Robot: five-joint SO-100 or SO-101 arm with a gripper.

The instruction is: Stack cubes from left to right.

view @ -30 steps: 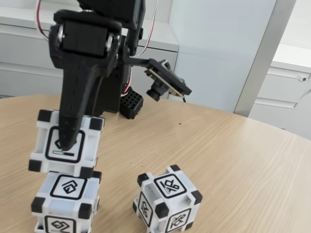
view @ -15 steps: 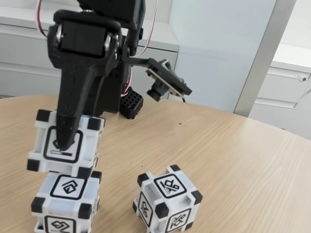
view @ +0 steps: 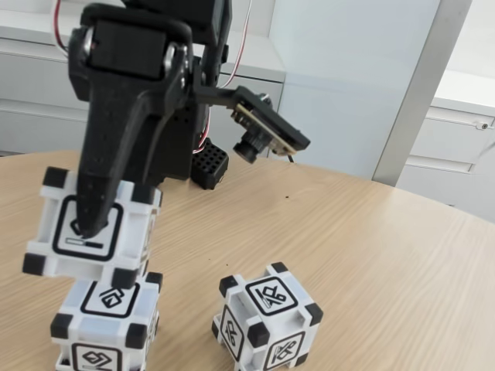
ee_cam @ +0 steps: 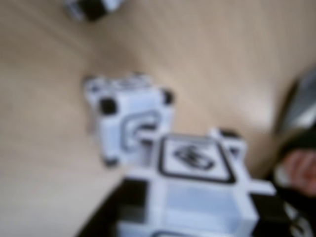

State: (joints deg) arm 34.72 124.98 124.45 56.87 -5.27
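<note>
the cubes are mid-stack: our gripper (view: 91,226) is clamped on the held cube (view: 91,228), one black finger (view: 100,185) pressed down its front face. we carry it tilted, low over the lower cube (view: 106,321), overhanging toward the left of the fixed view; whether the two touch, we cannot tell. the blurred wrist view shows the held cube (ee_cam: 197,197) nearest the camera. the third cube (view: 267,317) sits apart on the wooden table (view: 371,263). next, we judge, we must level it, square it above, then let go. no containers here.
</note>
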